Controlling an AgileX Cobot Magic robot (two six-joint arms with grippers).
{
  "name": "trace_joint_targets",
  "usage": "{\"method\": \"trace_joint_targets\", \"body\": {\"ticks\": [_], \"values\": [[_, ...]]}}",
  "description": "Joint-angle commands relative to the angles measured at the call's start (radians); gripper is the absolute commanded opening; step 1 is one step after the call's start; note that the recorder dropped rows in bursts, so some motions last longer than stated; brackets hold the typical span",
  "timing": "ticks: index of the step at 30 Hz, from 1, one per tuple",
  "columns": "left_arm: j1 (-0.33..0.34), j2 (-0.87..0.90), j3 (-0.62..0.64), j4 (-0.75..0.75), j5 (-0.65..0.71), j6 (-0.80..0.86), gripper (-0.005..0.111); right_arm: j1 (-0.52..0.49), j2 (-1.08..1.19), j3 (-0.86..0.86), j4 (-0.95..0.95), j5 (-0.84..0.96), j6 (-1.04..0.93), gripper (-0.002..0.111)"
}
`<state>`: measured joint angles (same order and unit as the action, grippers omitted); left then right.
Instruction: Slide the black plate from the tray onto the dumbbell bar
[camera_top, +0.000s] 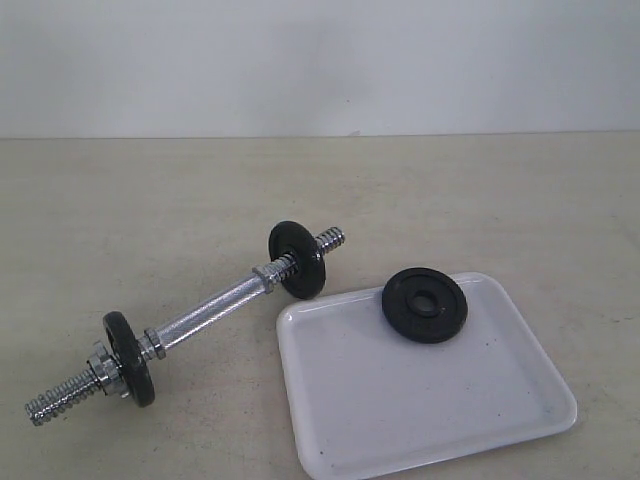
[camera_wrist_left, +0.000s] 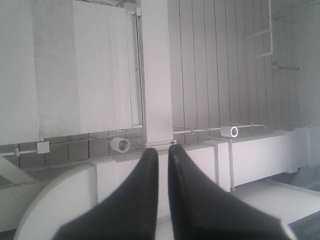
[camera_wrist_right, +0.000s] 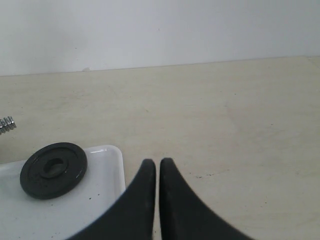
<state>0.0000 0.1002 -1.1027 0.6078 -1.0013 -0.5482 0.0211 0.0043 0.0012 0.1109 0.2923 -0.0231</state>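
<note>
The black plate (camera_top: 425, 305) lies flat in the far corner of the tray (camera_top: 430, 410), near a free threaded end of the dumbbell bar (camera_top: 210, 312), which slants off toward the near edge of the surface (camera_top: 150, 190); the right tool (camera_wrist_right: 157, 167), pressed together and empty, seems nearer than the left tool (camera_wrist_left: 163, 152), equally pressed together.

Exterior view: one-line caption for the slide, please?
Black plate sits at the far edge of the white tray; the dumbbell bar lies beside it on the table.

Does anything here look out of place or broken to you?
Nothing looks broken. The dumbbell looks uneven: its far threaded end is bare past its disc, while the near end has an outer nut. A spare black disc lies on the white tray.
</note>
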Motion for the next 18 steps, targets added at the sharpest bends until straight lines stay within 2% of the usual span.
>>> {"method": "trace_joint_targets", "body": {"ticks": [1,4,6,7,8,9,11,15,18], "values": [[0.0,0.006,-0.004,0.017,0.007,-0.013,0.004,0.001,-0.004,-0.001,-0.008,-0.031,-0.003,0.0],[0.0,0.006,-0.004,0.066,0.026,-0.057,0.004,0.001,-0.004,-0.001,0.023,-0.15,0.031,0.0],[0.0,0.006,-0.004,0.151,0.076,-0.121,0.004,0.001,-0.004,-0.001,0.144,-0.304,0.205,0.0],[0.0,0.006,-0.004,0.233,0.123,-0.178,0.004,0.001,-0.004,-0.001,0.263,-0.381,0.379,0.0],[0.0,0.006,-0.004,0.279,0.159,-0.214,0.004,0.001,-0.004,-0.001,0.316,-0.417,0.469,0.0],[0.0,0.006,-0.004,0.357,0.209,-0.286,0.004,0.001,-0.004,-0.001,0.353,-0.473,0.587,0.0],[-0.001,0.006,-0.004,0.458,0.284,-0.389,0.004,0.001,-0.004,-0.001,0.352,-0.533,0.694,0.0],[0.001,0.006,-0.002,0.546,0.347,-0.507,0.004,0.001,-0.004,-0.001,0.352,-0.501,0.696,0.0],[0.001,0.006,0.026,0.556,0.352,-0.538,0.004,0.001,-0.004,-0.001,0.352,-0.443,0.709,0.0]]}}
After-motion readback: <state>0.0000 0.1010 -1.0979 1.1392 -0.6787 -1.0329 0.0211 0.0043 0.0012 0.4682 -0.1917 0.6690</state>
